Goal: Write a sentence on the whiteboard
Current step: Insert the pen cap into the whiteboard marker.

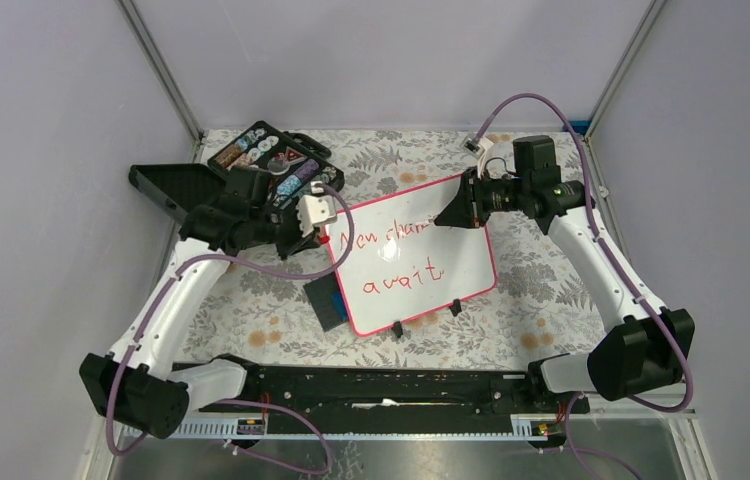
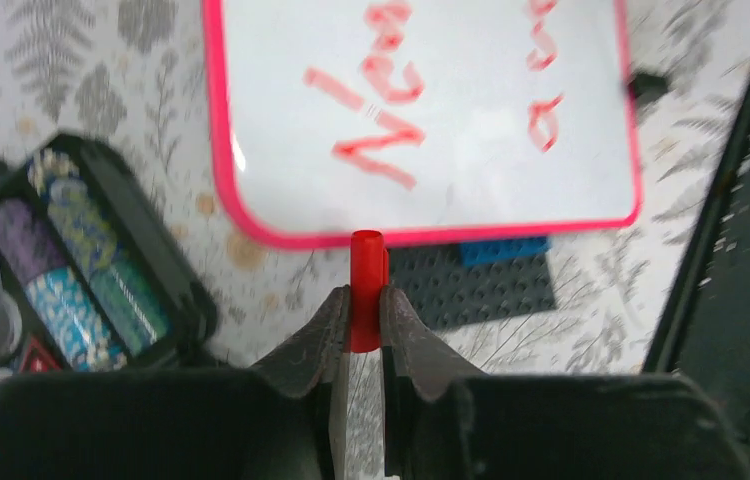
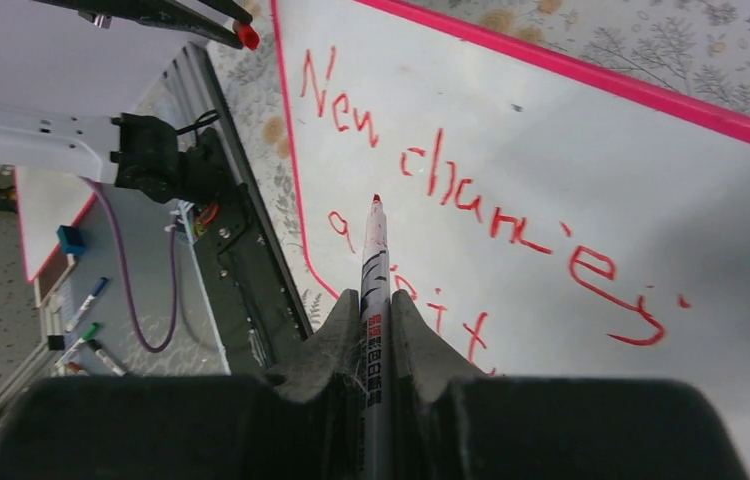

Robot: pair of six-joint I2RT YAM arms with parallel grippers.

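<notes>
Our right gripper [image 3: 376, 318] clamped on the marker [image 3: 375, 240], tip ahead of it by the sentence [image 3: 471, 195] on the whiteboard [image 3: 571, 130], our left gripper [image 2: 363, 302] pinching a red cap [image 2: 366, 255].

We see the whiteboard [image 1: 471, 262] white w/ pink-red frame, the sentence [image 1: 403, 272] in red — cap [image 2: 366, 285] red too, marker [image 3: 373, 260] white w/ red tip. The tablecloth [image 1: 541, 270] is pale w/ grey fern & tan flower print; plate [image 1: 321, 298] dark grey w/ blue block [image 2: 503, 249].

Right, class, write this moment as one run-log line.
left gripper: shut on red cap | right gripper: shut on marker, tip over whiteboard | sentence: two red lines
</notes>
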